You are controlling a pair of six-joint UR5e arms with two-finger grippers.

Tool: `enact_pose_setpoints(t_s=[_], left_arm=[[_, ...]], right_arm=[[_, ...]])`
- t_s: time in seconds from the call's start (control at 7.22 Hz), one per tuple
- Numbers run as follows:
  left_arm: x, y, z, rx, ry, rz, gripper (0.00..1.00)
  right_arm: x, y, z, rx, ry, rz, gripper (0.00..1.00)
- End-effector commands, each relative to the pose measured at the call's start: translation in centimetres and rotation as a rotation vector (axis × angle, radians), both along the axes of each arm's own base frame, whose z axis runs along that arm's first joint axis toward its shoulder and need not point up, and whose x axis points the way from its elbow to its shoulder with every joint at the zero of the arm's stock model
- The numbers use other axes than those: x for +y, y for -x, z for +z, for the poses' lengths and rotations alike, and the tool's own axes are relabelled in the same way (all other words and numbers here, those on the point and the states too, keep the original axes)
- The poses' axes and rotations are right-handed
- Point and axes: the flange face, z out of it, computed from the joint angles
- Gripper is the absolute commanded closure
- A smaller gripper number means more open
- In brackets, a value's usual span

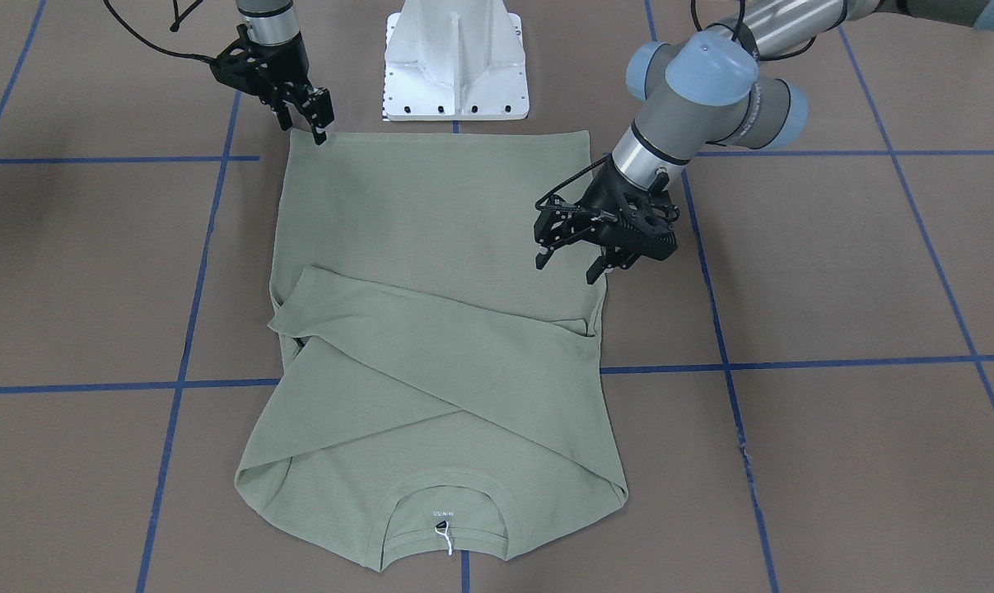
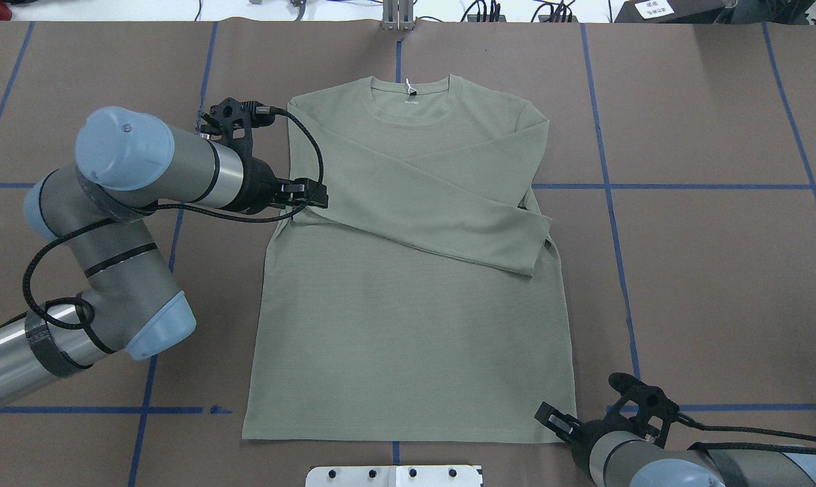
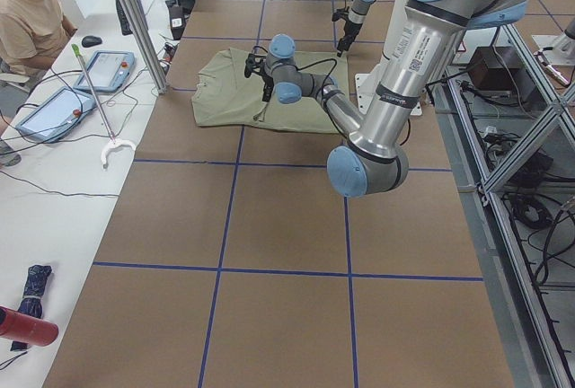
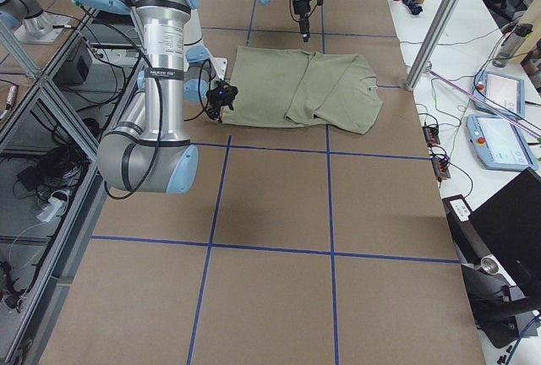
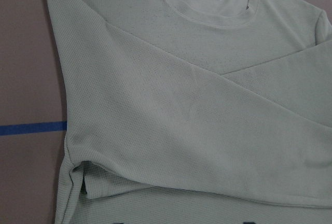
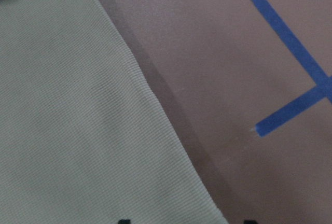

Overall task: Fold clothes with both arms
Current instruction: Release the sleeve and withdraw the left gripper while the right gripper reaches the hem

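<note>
Lying flat on the brown table (image 1: 834,272) is the green shirt (image 1: 439,222), hem toward the white base (image 1: 455,66), collar on the side away from the robot. Both sleeves are folded in across the chest, one crossing over the other. Blue tape lines (image 1: 793,362) grid the table around it.

The left arm (image 2: 137,159) reaches in to the shirt's side edge, about where the upper sleeve fold starts. The right arm (image 2: 651,463) is low at the near hem corner.

The left gripper (image 1: 567,270) has its fingers spread apart with nothing between them. It sits over the shirt's edge; the tips are well above the cloth. The right gripper (image 1: 307,123) also has its fingers apart and grips nothing. It is at the hem corner, and its wrist view shows that corner lying between the two tips.

The white neck label with string (image 1: 441,534) sits inside the collar.
</note>
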Motion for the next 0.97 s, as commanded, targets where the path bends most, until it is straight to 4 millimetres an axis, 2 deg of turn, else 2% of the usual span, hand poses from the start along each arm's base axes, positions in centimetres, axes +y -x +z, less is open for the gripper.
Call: enact_pose_setpoints(t_s=[0.0, 0.14, 0.55, 0.69, 0.83], left_arm=[[0.08, -0.06, 0.27, -0.003, 0.003, 0.001, 0.18], [0.14, -0.11, 0.37, -0.005, 0.002, 0.002, 0.18], [0.17, -0.08, 0.3, -0.002, 0.007, 0.0, 0.18], [0.18, -0.08, 0.3, -0.002, 0.006, 0.002, 0.18], [0.13, -0.02, 0.29, -0.003, 0.005, 0.002, 0.18]], right_arm=[[0.1, -0.19, 0.7, 0.014, 0.01, 0.005, 0.3], [0.14, -0.15, 0.78, 0.015, 0.013, 0.002, 0.36], [0.36, -0.08, 0.78, 0.015, 0.013, -0.003, 0.47], [0.49, -0.04, 0.78, 0.015, 0.013, -0.006, 0.57], [0.64, 0.0, 0.78, 0.016, 0.013, -0.009, 0.74]])
